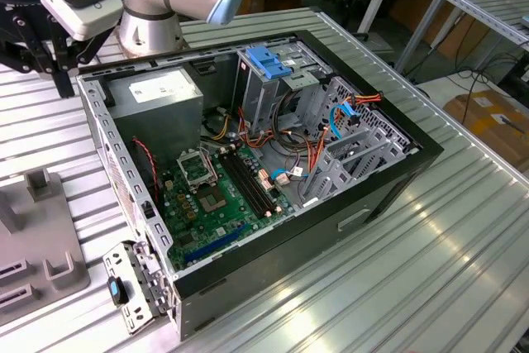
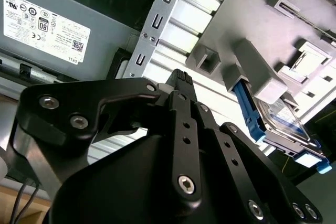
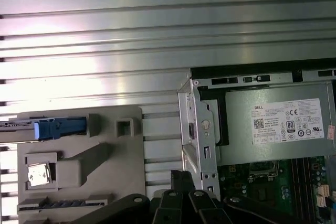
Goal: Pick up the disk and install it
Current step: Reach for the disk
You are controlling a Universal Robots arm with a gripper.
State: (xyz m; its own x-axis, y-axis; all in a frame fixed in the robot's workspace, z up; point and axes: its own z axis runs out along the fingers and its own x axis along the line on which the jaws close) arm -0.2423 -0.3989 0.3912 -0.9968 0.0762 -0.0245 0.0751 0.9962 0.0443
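The disk [image 2: 277, 120] is a silver-grey drive with a blue frame, lying in a slot of a grey holder [image 2: 247, 30]. In the first wrist view its blue end [image 3: 59, 128] pokes out at the holder's [image 3: 79, 156] edge. My black gripper [image 1: 63, 84] hangs high at the exterior view's upper left, over the corner of the open computer case [image 1: 388, 196]. Its fingers [image 2: 181, 80] look shut with nothing between them. In the first wrist view the gripper [image 3: 179, 178] sits between the holder and the case wall, apart from the disk.
Inside the case lie a green motherboard [image 1: 219, 196], a grey power supply [image 1: 161, 93] and a tall grey cage with a blue latch [image 1: 269, 59]. The grey holder [image 1: 45, 241] lies on the ribbed metal table [image 1: 397, 287]. A small metal bracket [image 1: 132, 287] rests by the case's near corner.
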